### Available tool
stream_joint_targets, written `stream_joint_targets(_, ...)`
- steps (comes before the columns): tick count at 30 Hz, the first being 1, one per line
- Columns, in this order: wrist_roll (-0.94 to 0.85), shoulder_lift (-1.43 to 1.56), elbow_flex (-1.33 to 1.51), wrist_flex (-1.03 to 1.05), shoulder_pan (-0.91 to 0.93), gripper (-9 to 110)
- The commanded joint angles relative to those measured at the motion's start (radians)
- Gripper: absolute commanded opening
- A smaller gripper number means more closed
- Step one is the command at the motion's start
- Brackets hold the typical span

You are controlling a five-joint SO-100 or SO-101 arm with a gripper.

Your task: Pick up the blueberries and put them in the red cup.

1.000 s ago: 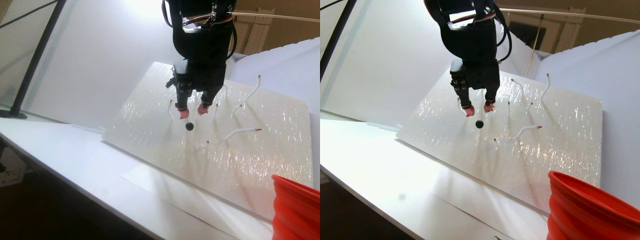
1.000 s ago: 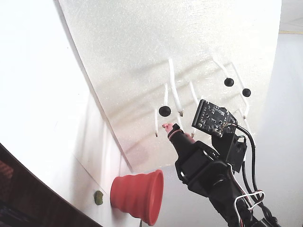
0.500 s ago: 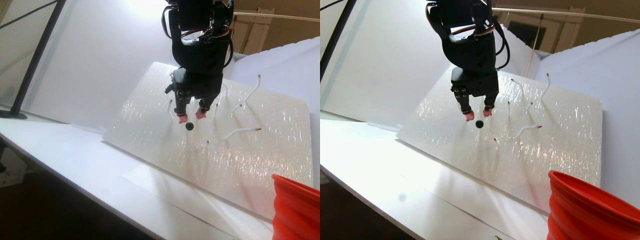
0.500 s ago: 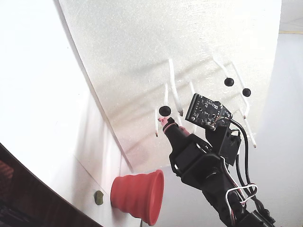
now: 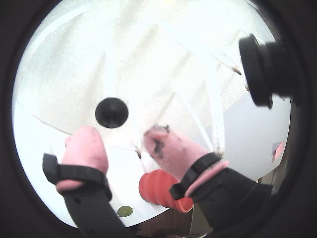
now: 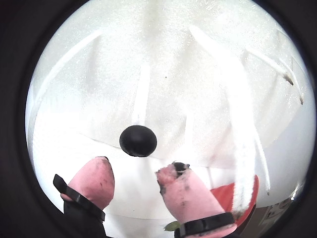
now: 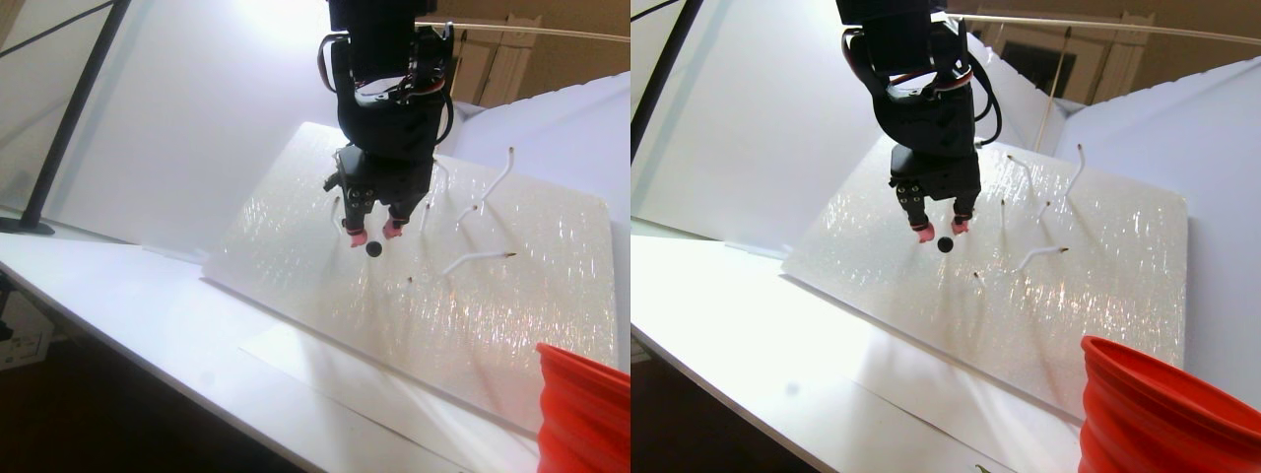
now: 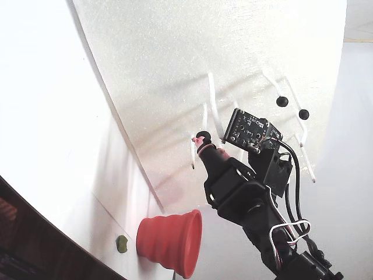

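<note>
- Three blueberries (image 8: 203, 136) are counted in the fixed view, on stems of the tilted board (image 8: 175, 70).
- The hand (image 5: 124, 146) is released, its fingers just short of one berry.
- One red cup (image 8: 169, 242) stands upright on the surface (image 8: 52, 146); the stereo pair shows one berry only.

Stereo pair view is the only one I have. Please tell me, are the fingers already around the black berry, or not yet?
Observer: Not yet. In a wrist view the gripper is open, and the berry sits just beyond the pink fingertips, in line with the gap.
Operator: I see only this one berry. Are there others?
Observer: Yes. The fixed view shows two more berries on white stems, one and another, on the other side of the arm.
Operator: And the red cup? My view cuts it.
Observer: In the fixed view the whole red cup shows, off the white board, with a small yellow-green blob beside it.
</note>
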Motion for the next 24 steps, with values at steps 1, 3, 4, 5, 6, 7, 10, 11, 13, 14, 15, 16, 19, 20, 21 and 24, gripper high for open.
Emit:
stream_joint_targets(1,-0.006,0.018,-0.104,-0.031,0.009,18)
stream_joint_targets(3,-0.006,0.011,-0.115,-0.031,0.011,18)
stream_joint_targets(4,-0.006,0.006,-0.120,-0.031,0.011,18)
stream_joint_targets(5,-0.006,0.002,-0.124,-0.031,0.011,18)
stream_joint_targets(6,-0.006,-0.003,-0.129,-0.032,0.011,18)
stream_joint_targets(7,-0.008,-0.008,-0.132,-0.034,0.012,18)
stream_joint_targets(10,-0.008,-0.021,-0.146,-0.040,0.014,18)
stream_joint_targets(11,-0.008,-0.028,-0.149,-0.041,0.014,18)
stream_joint_targets(13,-0.008,-0.035,-0.153,-0.048,0.014,18)
stream_joint_targets(14,-0.008,-0.037,-0.155,-0.051,0.014,18)
stream_joint_targets(15,-0.008,-0.040,-0.155,-0.052,0.014,18)
stream_joint_targets(16,-0.008,-0.043,-0.158,-0.057,0.014,18)
stream_joint_targets(19,-0.003,-0.057,-0.169,-0.064,0.014,18)
stream_joint_targets(20,-0.002,-0.063,-0.170,-0.071,0.014,18)
stream_joint_targets(21,0.002,-0.067,-0.173,-0.075,0.014,18)
stream_joint_targets(24,0.003,-0.078,-0.176,-0.084,0.014,18)
